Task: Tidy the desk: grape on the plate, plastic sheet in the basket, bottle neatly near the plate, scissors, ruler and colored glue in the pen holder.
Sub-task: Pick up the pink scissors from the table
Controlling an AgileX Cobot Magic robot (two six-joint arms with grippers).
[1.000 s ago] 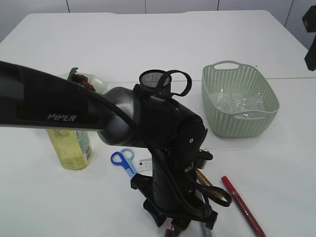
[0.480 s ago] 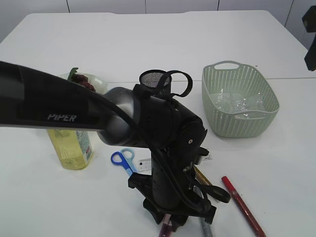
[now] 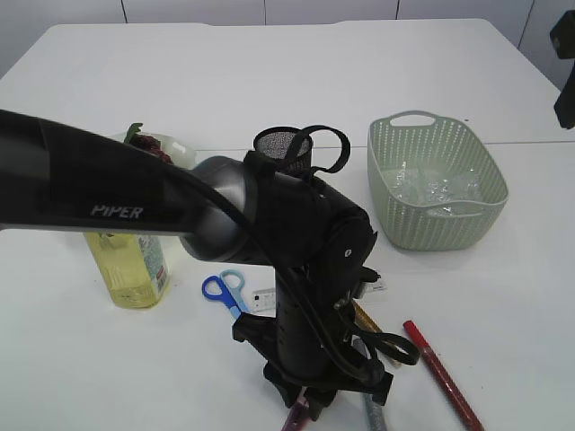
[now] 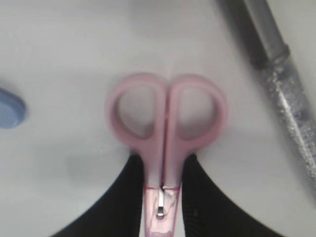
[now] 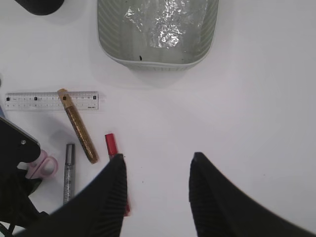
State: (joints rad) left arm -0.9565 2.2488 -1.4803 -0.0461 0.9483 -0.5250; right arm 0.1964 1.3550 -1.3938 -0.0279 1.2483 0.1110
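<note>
My left gripper (image 4: 163,195) is shut on the sheathed blades of the pink scissors (image 4: 165,116), low over the table at the front centre (image 3: 296,417). Blue scissors (image 3: 225,292), a ruler (image 5: 49,100), a gold glue pen (image 5: 79,126), a red glue pen (image 5: 111,144) and a silver glitter glue pen (image 4: 286,98) lie on the table around it. The mesh pen holder (image 3: 281,144) stands behind the left arm. The plastic sheet (image 5: 160,22) lies in the green basket (image 3: 436,229). My right gripper (image 5: 158,160) is open and empty, high above the table.
A bottle of yellow liquid (image 3: 130,269) stands upright at the left. Behind it is the plate (image 3: 180,148) with dark grapes (image 3: 148,144). The black left arm (image 3: 108,193) crosses the left half of the exterior view and hides part of the ruler.
The left gripper has closed on the pink scissors at the bottom edge of the exterior view. Nothing else on the table has moved.
</note>
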